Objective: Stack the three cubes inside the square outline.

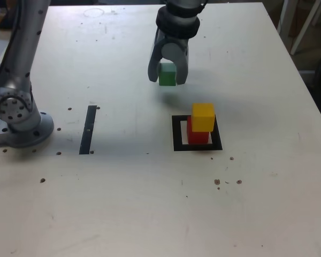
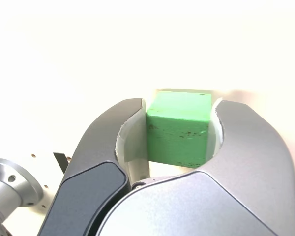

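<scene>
The hand (image 1: 168, 74) is gripping the green cube (image 1: 167, 74), its two curved grey jaws closed tight against opposite faces of the block. The wrist view is showing the same thing close up: the green cube (image 2: 178, 129) is sitting squarely between the pale inner pads, with no gap visible on either side. Whether the block is resting on the pale wooden surface (image 1: 150, 193) or hanging just above it is hard to tell, though a faint shadow beneath it is suggesting it is very low.

Toward the camera from the hand, and to the exterior view's right, the square outline (image 1: 176, 134) of black tape is already holding two blocks: the red cube (image 1: 197, 135) is sitting inside the frame and the yellow cube (image 1: 203, 116) is resting on top of it, shifted a little toward the exterior view's right. So the task appears to be in its last third, with the pick of the final block being completed.

The next move is calling for a lift high enough to clear the yellow top, a carry over the stack, and a gentle, well-centred descent. Since the yellow block is sitting off-centre, a misaligned or hard placement is likely risking a topple.
</scene>
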### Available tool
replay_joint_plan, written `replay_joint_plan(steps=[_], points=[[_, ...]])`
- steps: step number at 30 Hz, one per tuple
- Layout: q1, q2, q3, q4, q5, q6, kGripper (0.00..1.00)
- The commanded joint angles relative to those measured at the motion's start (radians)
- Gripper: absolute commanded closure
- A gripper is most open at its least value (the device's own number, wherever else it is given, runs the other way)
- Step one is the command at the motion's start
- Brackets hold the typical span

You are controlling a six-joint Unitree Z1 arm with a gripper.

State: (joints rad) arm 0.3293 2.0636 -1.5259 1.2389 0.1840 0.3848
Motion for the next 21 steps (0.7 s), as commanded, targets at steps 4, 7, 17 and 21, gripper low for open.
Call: replay_joint_plan(steps=[4, 7, 17, 21], points=[[-0.063, -0.023, -0.095, 0.097, 0.000, -0.054, 0.69], [-0.097, -0.031, -0.149, 0.152, 0.000, -0.087, 0.69], [-0.181, -0.040, -0.285, 0.275, -0.033, -0.184, 0.69], [-0.215, -0.039, -0.316, 0.298, -0.060, -0.214, 0.69]])
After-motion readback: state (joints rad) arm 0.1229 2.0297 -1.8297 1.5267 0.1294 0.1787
